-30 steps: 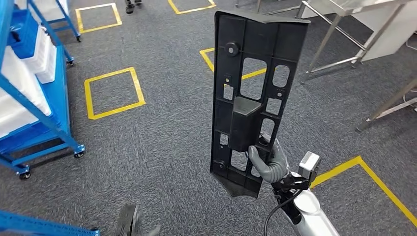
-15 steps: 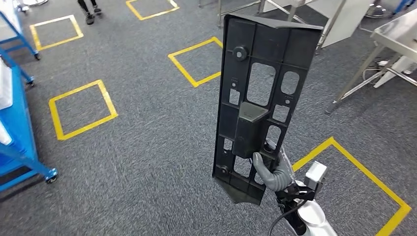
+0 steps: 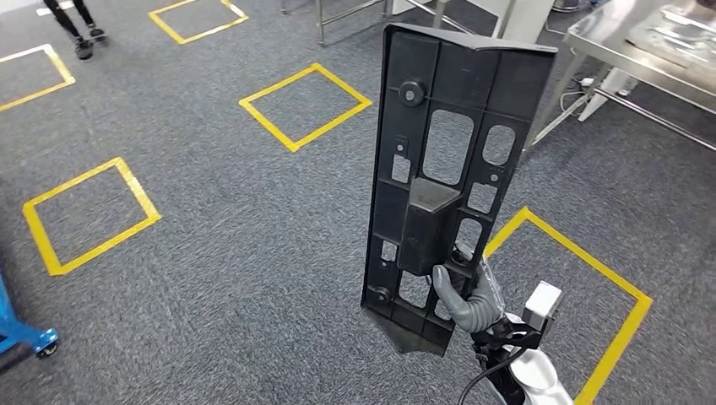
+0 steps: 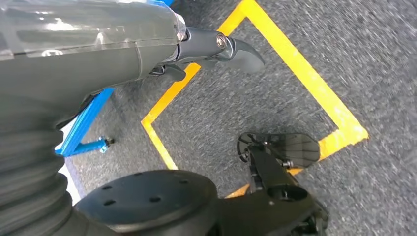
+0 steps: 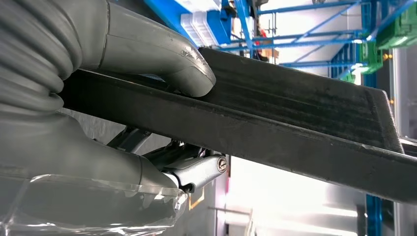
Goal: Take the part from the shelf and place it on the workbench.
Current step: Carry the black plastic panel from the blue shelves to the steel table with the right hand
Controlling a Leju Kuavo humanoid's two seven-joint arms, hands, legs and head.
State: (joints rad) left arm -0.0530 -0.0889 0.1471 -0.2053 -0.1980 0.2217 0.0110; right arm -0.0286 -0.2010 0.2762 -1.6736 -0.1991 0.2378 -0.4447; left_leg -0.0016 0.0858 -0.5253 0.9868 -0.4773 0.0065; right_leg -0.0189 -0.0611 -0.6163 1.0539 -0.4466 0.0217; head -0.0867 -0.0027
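Observation:
A long black plastic part (image 3: 447, 169) with several cut-outs and a raised box in its middle stands upright in the head view. My right hand (image 3: 466, 299) grips it near its lower end, thumb on the near face. In the right wrist view the thumb (image 5: 162, 54) presses on the part's dark edge (image 5: 305, 123), with the fingers (image 5: 196, 169) on the other side. A steel workbench (image 3: 642, 42) stands at the far right. My left hand (image 4: 98, 54) hangs over the carpet with a dark finger (image 4: 236, 51) stretched out and nothing in it.
Grey carpet carries yellow taped squares (image 3: 304, 105). The blue shelf's caster (image 3: 21, 337) shows at the lower left edge. A person's feet (image 3: 72, 29) are at the far left. Steel frame legs (image 3: 355, 13) stand at the back.
The whole view has swung right: the blue shelf has slid off to the left and the steel workbench has come in at the top right. The part stays upright in my right hand.

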